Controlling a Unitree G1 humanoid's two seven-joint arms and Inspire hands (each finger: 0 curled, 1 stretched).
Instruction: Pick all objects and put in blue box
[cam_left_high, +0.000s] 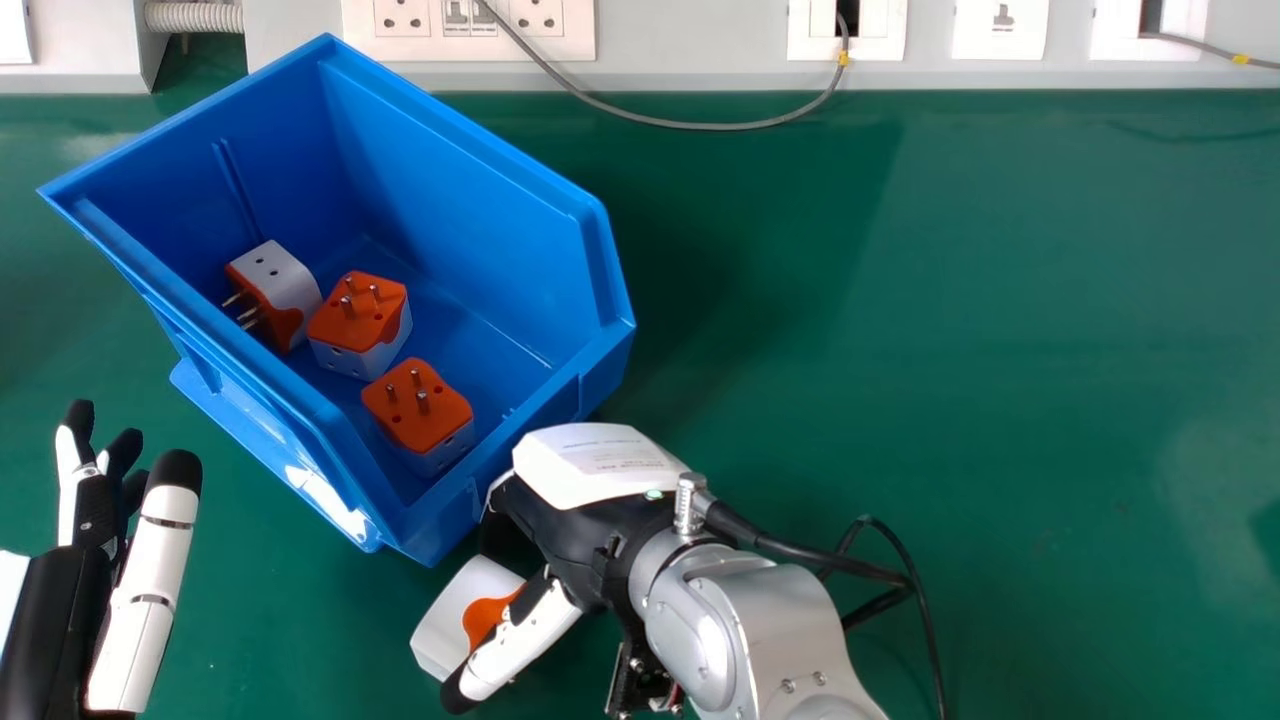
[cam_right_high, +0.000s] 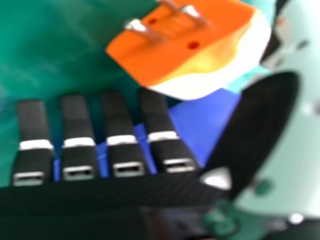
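In the head view my right hand (cam_left_high: 590, 535) is just off the blue box's (cam_left_high: 350, 440) near corner, its thumb and fingers still open around a white and orange adapter (cam_left_high: 440, 625). My right hand (cam_right_high: 260, 125) shows in the right hand view with the adapter (cam_right_high: 185, 45) at its thumb and nearest fingertip, metal pins exposed. Inside the box lie three more adapters: one on its side (cam_left_high: 285, 280), one pins up (cam_left_high: 360, 315), another pins up (cam_left_high: 418, 405). At the head view's lower left, my left hand (cam_left_high: 145, 590) rests open with nothing in it.
The green table (cam_left_high: 950, 330) extends to the right of the box. Along its back runs a white trunking with sockets (cam_left_high: 470, 20), and a grey cable (cam_left_high: 700, 125) loops down from it. A black cable (cam_left_high: 910, 580) hangs beside my right wrist.
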